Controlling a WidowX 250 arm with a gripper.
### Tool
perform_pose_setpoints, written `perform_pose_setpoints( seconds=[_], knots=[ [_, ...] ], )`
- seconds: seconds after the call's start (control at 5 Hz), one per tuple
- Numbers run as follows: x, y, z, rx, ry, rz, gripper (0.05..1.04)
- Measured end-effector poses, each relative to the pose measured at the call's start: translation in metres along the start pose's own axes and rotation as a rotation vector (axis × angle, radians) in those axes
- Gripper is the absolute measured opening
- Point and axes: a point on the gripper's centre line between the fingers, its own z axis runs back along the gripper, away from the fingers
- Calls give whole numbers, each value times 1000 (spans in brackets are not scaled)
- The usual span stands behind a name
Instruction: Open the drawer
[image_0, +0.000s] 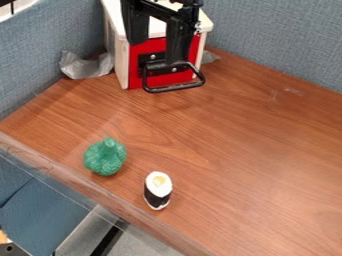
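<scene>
Red drawer (167, 79) facing camera, handle (175, 88) crosswise

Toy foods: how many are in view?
2: a toy broccoli at centre left, and a toy sushi roll lower, to its right. Any inside the drawer would be hidden.

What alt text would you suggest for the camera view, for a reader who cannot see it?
A black robot gripper hangs open at the black handle of a red, apparently shut drawer in a pale cabinet. Nearer the camera, a green broccoli-like toy and a toy sushi roll sit on a wooden table.
</scene>
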Motion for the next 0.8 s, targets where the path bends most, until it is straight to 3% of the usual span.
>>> perform_pose_setpoints(
  seconds=[0.2, 0.6, 0.8],
  knots=[
    [-1, 1, -11, -6, 32, -4, 999],
    [10, 31, -45, 55, 49, -81, 999],
    [23, 45, -57, 113, 48, -225, 999]
  ],
)
